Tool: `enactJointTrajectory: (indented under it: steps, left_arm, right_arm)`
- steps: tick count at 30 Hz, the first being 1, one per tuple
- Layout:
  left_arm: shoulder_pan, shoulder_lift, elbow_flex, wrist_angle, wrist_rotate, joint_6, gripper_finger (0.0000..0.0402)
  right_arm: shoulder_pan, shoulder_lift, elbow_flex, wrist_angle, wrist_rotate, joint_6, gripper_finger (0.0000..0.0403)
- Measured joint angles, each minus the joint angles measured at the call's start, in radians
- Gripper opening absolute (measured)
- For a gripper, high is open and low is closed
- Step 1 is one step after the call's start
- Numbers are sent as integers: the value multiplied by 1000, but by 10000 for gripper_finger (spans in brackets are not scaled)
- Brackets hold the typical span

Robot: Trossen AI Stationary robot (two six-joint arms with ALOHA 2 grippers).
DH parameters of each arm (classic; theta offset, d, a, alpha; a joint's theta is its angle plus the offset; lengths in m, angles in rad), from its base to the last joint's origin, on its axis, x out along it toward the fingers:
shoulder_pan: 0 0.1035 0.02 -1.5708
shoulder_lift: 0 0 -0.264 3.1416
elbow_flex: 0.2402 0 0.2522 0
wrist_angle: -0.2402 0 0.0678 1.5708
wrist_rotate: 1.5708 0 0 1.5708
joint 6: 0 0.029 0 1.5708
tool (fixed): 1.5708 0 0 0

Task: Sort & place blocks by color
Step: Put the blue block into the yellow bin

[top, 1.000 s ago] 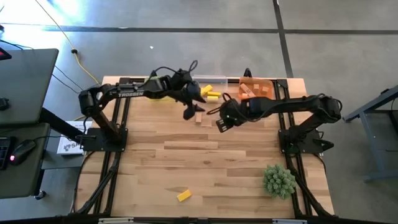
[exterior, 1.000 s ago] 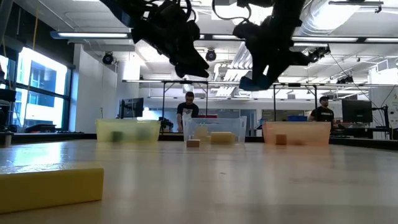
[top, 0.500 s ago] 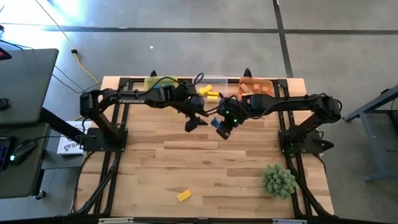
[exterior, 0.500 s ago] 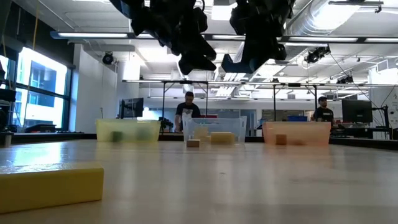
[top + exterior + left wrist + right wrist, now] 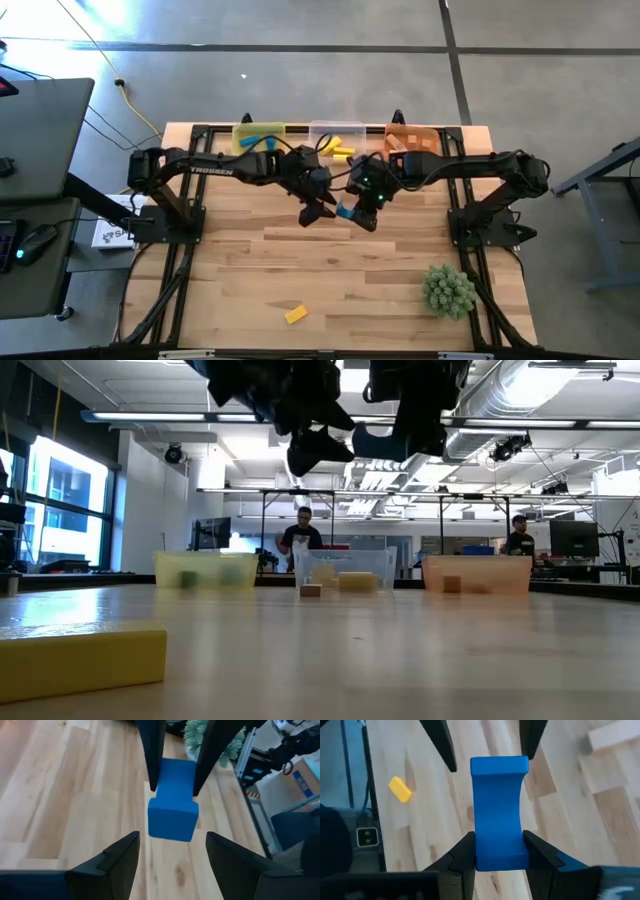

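A blue block (image 5: 500,810) hangs in the air over the table's middle, with my right gripper (image 5: 358,210) shut on it. My left gripper (image 5: 172,845) faces it from the table's left, open. Its fingertips stand just off either side of the block's free end (image 5: 172,822), with gaps showing. A yellow block (image 5: 294,314) lies flat near the table's front edge. A plain wood block (image 5: 311,590) rests on the table before the bins. The low view shows both grippers high above the table, with the blue block (image 5: 372,445) between them. My right gripper pinches the blue block between its two fingers (image 5: 465,855), on two opposite sides of the end nearer my wrist (image 5: 500,855). The fingers come slanting down from the table's right and lie along the block. It sticks out past the fingertips toward my left gripper, clear of the table.
Three bins stand in a row at the far edge: a yellow bin (image 5: 258,135), a clear bin (image 5: 335,132) with yellow blocks in it, and an orange bin (image 5: 412,140) with wood blocks. A spiky green plant ball (image 5: 448,290) sits near the front right. People stand in the room beyond the table.
My left gripper has swung toward the table's right and near edge, up to the blue block, and has stayed open. My right gripper has rolled its wrist and risen slightly, so the blue block has turned about. Its free end now points at my left gripper.
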Motion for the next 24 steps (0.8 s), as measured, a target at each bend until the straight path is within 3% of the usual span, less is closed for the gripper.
enactJointTrajectory:
  steps: [11, 24]
  left_arm:
    - [-50, -1, 0, 101, 0, -134, 217]
    - [-73, -1, 0, 82, -58, -142, 216]
  right_arm:
    - [31, 0, 0, 47, -6, -36, 109]
    - [30, 0, 0, 53, -24, -60, 109]
